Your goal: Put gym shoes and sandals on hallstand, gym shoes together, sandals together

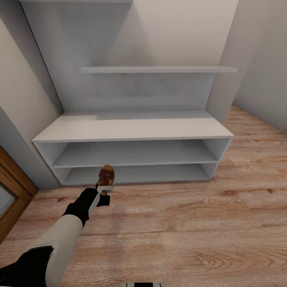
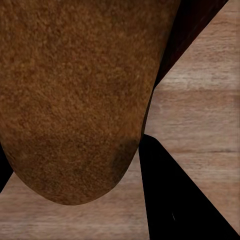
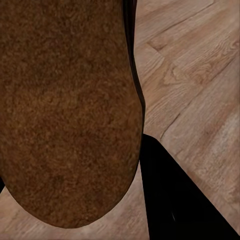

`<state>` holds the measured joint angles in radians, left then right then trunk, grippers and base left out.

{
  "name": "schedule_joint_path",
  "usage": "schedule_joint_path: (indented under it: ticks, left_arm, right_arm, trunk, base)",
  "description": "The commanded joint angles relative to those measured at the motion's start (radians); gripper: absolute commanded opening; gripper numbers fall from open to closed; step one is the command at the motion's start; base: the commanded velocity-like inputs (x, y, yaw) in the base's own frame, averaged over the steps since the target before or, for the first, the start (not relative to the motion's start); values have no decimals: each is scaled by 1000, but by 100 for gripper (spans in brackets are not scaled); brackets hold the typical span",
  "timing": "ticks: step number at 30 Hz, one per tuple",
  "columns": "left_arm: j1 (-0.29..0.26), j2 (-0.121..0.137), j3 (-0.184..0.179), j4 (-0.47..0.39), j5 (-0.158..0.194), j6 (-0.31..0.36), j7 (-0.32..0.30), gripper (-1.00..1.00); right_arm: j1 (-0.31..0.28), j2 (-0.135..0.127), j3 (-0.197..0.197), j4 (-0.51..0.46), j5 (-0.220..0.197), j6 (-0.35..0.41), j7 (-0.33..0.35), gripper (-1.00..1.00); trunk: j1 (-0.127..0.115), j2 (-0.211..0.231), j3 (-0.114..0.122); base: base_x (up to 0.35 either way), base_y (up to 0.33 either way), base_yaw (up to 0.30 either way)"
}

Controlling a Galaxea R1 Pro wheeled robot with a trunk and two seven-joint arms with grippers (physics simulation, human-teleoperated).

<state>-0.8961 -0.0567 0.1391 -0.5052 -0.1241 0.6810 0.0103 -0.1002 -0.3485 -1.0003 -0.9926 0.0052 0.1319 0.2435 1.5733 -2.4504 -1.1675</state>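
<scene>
My left gripper (image 1: 104, 189) is shut on a brown sandal (image 1: 106, 175), held toe-up just above the corridor floor (image 1: 179, 223) in front of the hallstand's (image 1: 131, 128) lowest shelf, near its left end. In the left wrist view the sandal's tan suede footbed (image 2: 70, 95) looms close, beside a black finger (image 2: 172, 200). The right wrist view shows the second sandal (image 3: 65, 110) equally close over the planks, with a black finger (image 3: 175, 200) beside it, so my right gripper is shut on it. The gym shoes are out of view.
Thin grey wall shelves (image 1: 157, 69) hang above the hallstand's broad top. A brown wooden door (image 1: 10, 191) stands at the left. A wall corner (image 1: 223, 79) rises right of the rack, and plank floor continues past it.
</scene>
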Motion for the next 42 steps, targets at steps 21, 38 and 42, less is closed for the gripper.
schedule_joint_path:
  ticks: [21,38,42]
  left_arm:
    - [-7,-3,8,-91,-15,5,-6,-100]
    - [0,-1,10,-89,-14,9,-3,-100]
    - [0,-2,10,-91,-13,9,-2,-100]
  right_arm:
    - [-1,0,-3,-1,-4,8,7,-100]
    - [-1,5,-1,0,-2,5,8,-100]
    - [-1,5,-1,0,-2,5,8,-100]
  trunk:
    - [30,-51,-72]
    - [30,-51,-72]
    - [30,-51,-72]
  base:
    - [0,0,0]
    - [301,-1,0]
    - [312,-102,0]
